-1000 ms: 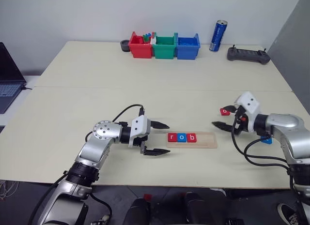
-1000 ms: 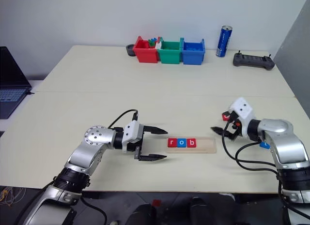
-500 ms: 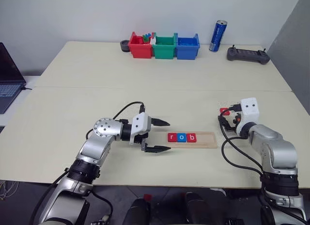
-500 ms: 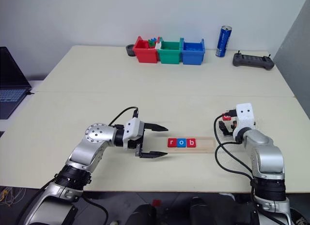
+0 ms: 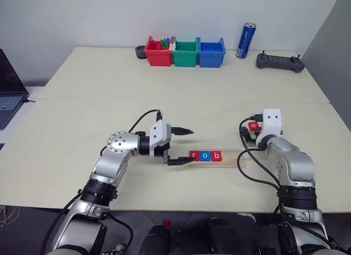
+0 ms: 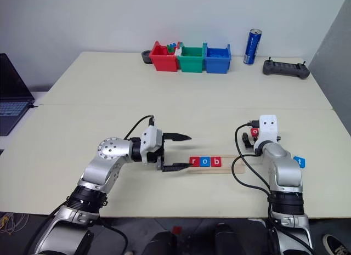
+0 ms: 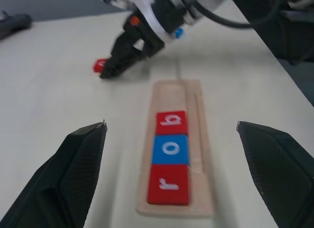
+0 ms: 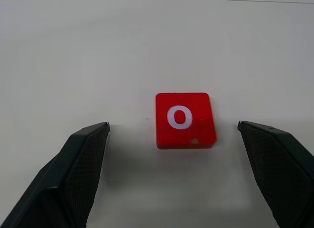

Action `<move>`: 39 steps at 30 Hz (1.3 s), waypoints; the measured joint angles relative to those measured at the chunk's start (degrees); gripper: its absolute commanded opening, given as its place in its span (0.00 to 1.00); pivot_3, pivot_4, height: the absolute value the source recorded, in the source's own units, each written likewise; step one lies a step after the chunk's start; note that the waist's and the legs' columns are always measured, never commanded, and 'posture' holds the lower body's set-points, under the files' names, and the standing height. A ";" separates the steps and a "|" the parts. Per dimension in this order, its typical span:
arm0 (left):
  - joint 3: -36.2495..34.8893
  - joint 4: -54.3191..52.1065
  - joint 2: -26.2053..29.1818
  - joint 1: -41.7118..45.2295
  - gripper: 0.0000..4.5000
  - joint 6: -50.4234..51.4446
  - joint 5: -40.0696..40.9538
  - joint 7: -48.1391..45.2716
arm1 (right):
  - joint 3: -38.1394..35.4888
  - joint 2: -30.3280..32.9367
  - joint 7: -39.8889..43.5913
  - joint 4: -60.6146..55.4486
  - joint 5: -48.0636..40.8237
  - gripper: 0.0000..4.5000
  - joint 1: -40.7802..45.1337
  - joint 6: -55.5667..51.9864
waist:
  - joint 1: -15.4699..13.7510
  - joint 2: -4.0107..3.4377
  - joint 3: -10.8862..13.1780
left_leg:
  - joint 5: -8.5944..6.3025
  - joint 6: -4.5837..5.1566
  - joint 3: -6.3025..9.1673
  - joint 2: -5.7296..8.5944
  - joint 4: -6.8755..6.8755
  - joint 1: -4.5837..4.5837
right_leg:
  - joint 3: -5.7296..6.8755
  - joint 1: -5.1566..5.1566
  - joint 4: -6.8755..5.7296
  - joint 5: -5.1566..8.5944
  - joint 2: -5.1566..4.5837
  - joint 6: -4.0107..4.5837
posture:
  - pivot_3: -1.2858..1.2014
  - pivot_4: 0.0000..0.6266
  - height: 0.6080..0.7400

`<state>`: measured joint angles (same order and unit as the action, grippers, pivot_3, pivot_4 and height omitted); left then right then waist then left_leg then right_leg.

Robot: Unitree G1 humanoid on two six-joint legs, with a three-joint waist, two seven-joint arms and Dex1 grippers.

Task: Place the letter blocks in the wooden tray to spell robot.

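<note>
We have three blocks seated in the tray [image 5: 211,158]: a red r [image 7: 169,184], a blue o [image 7: 170,149] and a red b [image 7: 170,122], touching in a row at the end nearer the left arm, with the far end of the groove bare. By our reckoning that leaves two letters to place. The red o [image 8: 185,120] lies flat on the table [image 5: 181,90] beyond the tray's bare end, and a blue block [image 6: 299,162] that appears to carry a t sits just beyond the right forearm. Our right gripper [image 8: 179,174] has its fingers spread wide on either side of the red o, short of it and touching nothing. Our left gripper [image 5: 180,147] is also wide open and empty, its fingers either side of the tray's filled end.
</note>
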<state>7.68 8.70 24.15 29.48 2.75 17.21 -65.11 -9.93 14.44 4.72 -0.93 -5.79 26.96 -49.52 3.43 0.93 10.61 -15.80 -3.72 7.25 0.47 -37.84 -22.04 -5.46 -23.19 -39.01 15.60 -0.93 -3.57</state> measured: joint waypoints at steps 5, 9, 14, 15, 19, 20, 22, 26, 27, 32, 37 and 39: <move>-1.66 -4.20 -0.45 -0.32 1.00 3.32 0.83 3.21 | 0.02 -0.04 0.02 2.44 -0.02 0.99 1.12 1.78 | 0.11 -0.01 -0.01 | 0.00 0.00 -0.03 0.00 0.05 0.02 | -0.01 0.00 0.00 0.00 0.00 0.00 | 0.52 0.24 1.00; -1.16 -6.24 0.84 -2.47 1.00 5.18 1.05 2.09 | -0.07 -0.01 0.01 4.47 -0.05 0.99 2.00 3.13 | 0.22 -0.01 -0.01 | 0.00 0.00 -0.02 -0.02 0.04 0.04 | -0.01 0.00 -0.03 0.00 0.02 0.01 | 0.52 0.24 1.00; -1.10 -8.84 2.06 -3.07 1.00 7.14 2.16 0.69 | -0.61 -0.34 -0.20 7.42 -0.18 0.91 3.49 5.00 | 0.28 -0.01 -0.01 | 0.00 0.00 -0.04 -0.01 0.04 0.04 | -0.03 0.01 -0.01 0.00 0.02 0.01 | 0.52 0.24 1.00; -1.09 -8.98 2.07 -3.07 1.00 7.30 2.22 0.68 | -0.64 -0.52 -0.20 7.58 -0.26 0.86 3.50 5.29 | 0.27 -0.01 -0.01 | 0.00 0.00 -0.03 -0.02 0.04 0.04 | -0.03 0.01 -0.01 0.00 0.02 0.01 | 0.52 0.24 1.00; -1.05 -9.23 2.13 -3.06 1.00 8.19 2.29 0.61 | -0.64 -0.78 -0.32 8.14 -0.44 0.56 3.66 6.07 | 0.28 -0.01 -0.01 | 0.00 0.00 -0.03 -0.01 0.04 0.04 | -0.02 0.01 -0.01 0.00 0.02 0.01 | 0.52 0.24 1.00; -1.05 -9.23 2.17 -3.06 1.00 8.24 2.29 0.58 | -0.64 -0.78 -0.38 8.14 -0.44 0.48 3.65 6.12 | 0.28 -0.01 -0.01 | 0.00 0.00 -0.03 -0.01 0.04 0.04 | -0.02 0.01 -0.01 0.00 0.02 0.01 | 0.52 0.24 1.00; -1.05 -9.23 2.24 -3.05 1.00 8.28 2.29 0.49 | -0.62 -0.78 -0.69 8.13 -0.44 0.34 3.64 6.16 | 0.28 -0.01 -0.01 | 0.00 0.00 -0.02 -0.01 0.04 0.04 | -0.02 0.01 -0.01 0.00 0.02 0.01 | 0.52 0.24 1.00; -0.94 -9.19 2.37 -3.00 1.00 8.23 2.27 0.41 | -0.61 -0.72 -1.00 6.79 -0.47 0.32 2.61 5.97 | 0.26 -0.01 -0.01 | 0.00 0.00 -0.02 -0.01 0.04 0.03 | -0.02 0.00 0.00 0.00 0.02 0.01 | 0.52 0.24 1.00; -0.85 -9.19 2.38 -3.00 1.00 8.23 2.27 0.40 | -0.59 -0.60 -0.97 5.97 -0.49 0.32 2.13 5.55 | 0.24 -0.01 -0.01 | 0.00 0.00 -0.02 -0.01 0.04 0.02 | -0.02 0.00 0.01 0.00 0.02 0.00 | 0.52 0.24 1.00; -0.27 -9.88 2.97 -3.23 1.00 8.93 2.96 -1.17 | -0.40 2.31 1.09 -3.55 -1.87 0.32 -2.60 -1.86 | -0.06 -0.02 0.00 | 0.00 0.00 -0.01 0.00 0.05 -0.03 | -0.02 -0.01 0.04 0.00 0.01 0.00 | 0.52 0.24 1.00; 1.63 -11.06 5.50 -4.24 1.00 8.80 3.04 -6.27 | -2.77 8.48 5.32 -20.39 -6.41 0.32 -8.19 -17.36 | -0.14 -0.05 0.02 | 0.00 0.00 0.01 -0.01 0.06 -0.02 | -0.01 -0.01 0.04 0.01 0.03 0.00 | 0.52 0.24 1.00; 2.15 -11.06 6.20 -4.22 1.00 7.84 3.02 -8.31 | -4.70 9.67 6.24 -25.23 -8.04 0.32 -8.89 -23.14 | 0.00 -0.05 0.02 | 0.00 0.00 -0.02 -0.04 0.06 0.01 | -0.03 0.00 0.04 0.01 0.07 0.00 | 0.52 0.24 1.00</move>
<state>9.82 -2.36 30.35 25.26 10.58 20.23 -73.42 -14.63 24.11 10.96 -26.17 -13.82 18.07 -72.66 3.43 0.88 10.62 -15.80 -3.72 7.22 0.43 -37.77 -22.03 -5.49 -23.18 -38.98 15.60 -0.86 -3.57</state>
